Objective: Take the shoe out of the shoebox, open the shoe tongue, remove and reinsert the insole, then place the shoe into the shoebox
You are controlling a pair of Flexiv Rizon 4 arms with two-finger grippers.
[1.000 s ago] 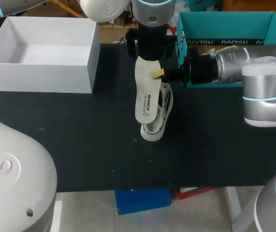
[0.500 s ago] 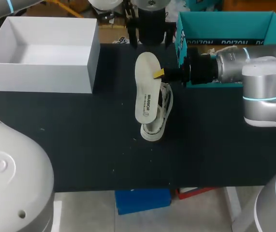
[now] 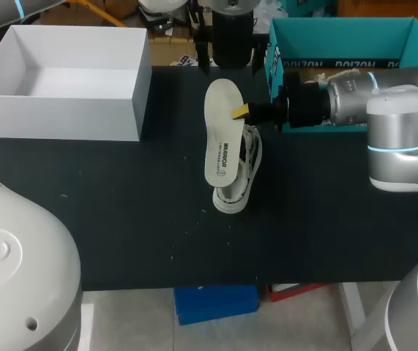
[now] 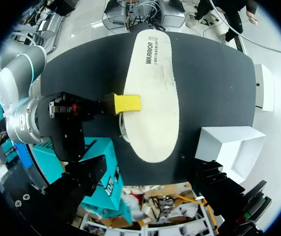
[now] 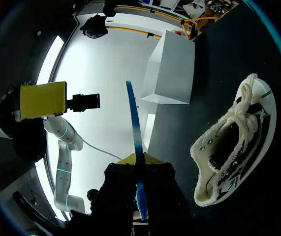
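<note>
Right gripper (image 3: pixel 242 112) clamped on the insole (image 3: pixel 221 135), pinching its side edge, printed face up | shoe (image 3: pixel 238 177) on the table just under that gripper | count: one insole, one shoe, two boxes, white box (image 3: pixel 69 121) and teal box (image 3: pixel 340 33) | right arm reaches in level; left gripper (image 3: pixel 228 58) hangs beyond the insole's toe, fingers spread, empty

- insole (image 3: pixel 222 131): cream, with dark lettering toward its 6 o'clock end; its edge looks blue in the right wrist view.
- shoe (image 3: pixel 242 172): white, with black markings on its side.
- right gripper (image 3: pixel 241 112): bright yellow tips, black body.
- right arm (image 3: pixel 395 110): silver-grey, with a light-blue ring.
- shoebox (image 3: pixel 340 33): teal, at 1 o'clock.
- box (image 3: pixel 69 121): plain white, at 10 o'clock.
- table (image 3: pixel 121 219): black.
</note>
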